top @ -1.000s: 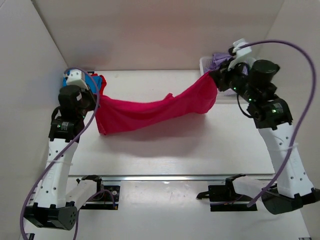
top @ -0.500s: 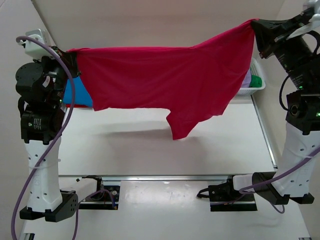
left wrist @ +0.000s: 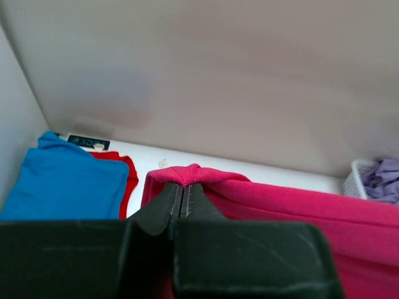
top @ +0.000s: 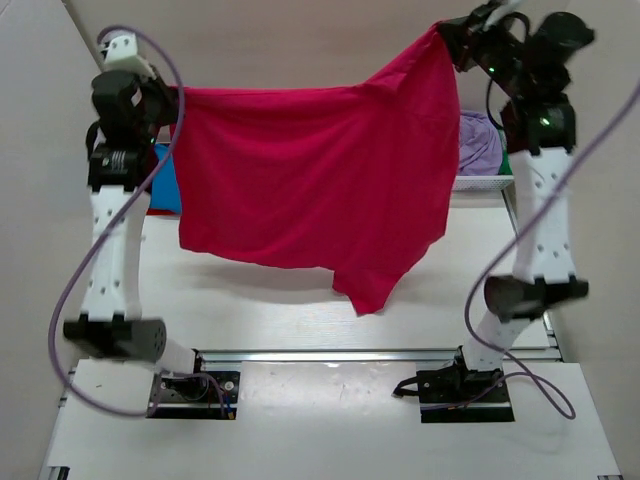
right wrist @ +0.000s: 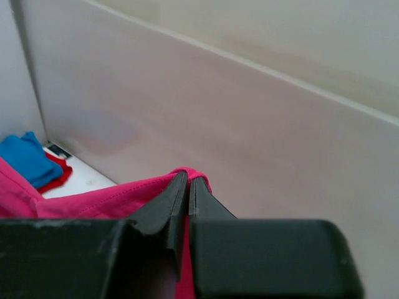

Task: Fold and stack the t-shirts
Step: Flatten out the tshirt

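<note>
We find no writing we can read. A small dark tag [left wrist: 87, 142] at the far left corner of the bench [top: 250, 300] carries pale marks too small to make out.

We count five t-shirts, two hands and one basket. The crimson-pink t-shirt [top: 310, 190] hangs spread in the air above the bench, held by its upper edge at both ends. Its lowest corner dangles toward the near edge, and we cannot tell whether it touches. The left hand [top: 170, 98] is clamped tight on one bunched end of that edge. The right hand [top: 447, 35] pinches the other end the same way, raised higher.

The blue t-shirt [left wrist: 62, 187] lies folded at the far left corner on top of the red t-shirt [left wrist: 129, 176], whose edge peeks out beside it. The lavender t-shirt [top: 478, 145] lies crumpled with a green one in the white latticed basket [top: 480, 183] at the far right corner.
</note>
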Controlling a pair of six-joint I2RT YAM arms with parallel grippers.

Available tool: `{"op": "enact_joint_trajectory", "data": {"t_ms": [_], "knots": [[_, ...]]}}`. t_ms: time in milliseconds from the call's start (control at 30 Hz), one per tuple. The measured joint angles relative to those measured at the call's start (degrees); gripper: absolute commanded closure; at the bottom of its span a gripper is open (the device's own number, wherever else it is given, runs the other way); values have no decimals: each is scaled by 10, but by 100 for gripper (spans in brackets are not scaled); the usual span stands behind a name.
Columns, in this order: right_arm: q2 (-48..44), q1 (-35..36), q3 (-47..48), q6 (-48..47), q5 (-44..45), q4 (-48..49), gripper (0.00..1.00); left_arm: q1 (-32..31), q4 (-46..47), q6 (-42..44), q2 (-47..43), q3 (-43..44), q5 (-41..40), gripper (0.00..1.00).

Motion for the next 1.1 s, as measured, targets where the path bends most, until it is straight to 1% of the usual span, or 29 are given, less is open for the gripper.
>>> {"op": "enact_joint_trajectory", "data": {"t_ms": [100, 200, 267, 333, 400, 467, 567, 633, 733, 800, 867, 933, 1000, 1100], "knots": [[95, -12, 30, 5, -7, 27, 100, 7, -8, 0, 103, 88, 13, 100], [154, -33, 38, 20, -17, 53, 100, 22, -10, -7, 179, 174, 49, 100], [172, -49, 40, 43, -35, 74, 100, 35, -10, -14, 203, 210, 69, 100], [174, -66, 45, 68, -52, 101, 100, 43, -9, -16, 205, 224, 79, 100], [174, -83, 72, 96, -72, 137, 99, 46, -4, -17, 192, 223, 82, 100], [162, -101, 97, 120, -95, 179, 100, 45, 15, -17, 163, 193, 82, 100], [123, -116, 99, 134, -122, 209, 100, 42, 41, -17, 99, 107, 84, 100], [82, -119, 67, 133, -137, 227, 99, 40, 70, -18, 56, 35, 83, 100], [21, -110, -20, 113, -146, 242, 100, 37, 113, -26, -3, -89, 82, 100], [-17, -99, -107, 92, -139, 239, 100, 34, 133, -36, -30, -169, 80, 100], [-66, -82, -247, 72, -112, 250, 100, 33, 144, -48, -50, -252, 78, 100], [-113, -64, -408, 60, -83, 257, 100, 28, 143, -59, -63, -328, 71, 100], [-149, -46, -550, 50, -43, 239, 100, 22, 134, -66, -78, -396, 63, 100], [-208, -26, -722, 47, 8, 194, 100, 3, 106, -66, -117, -483, 49, 100]]}}
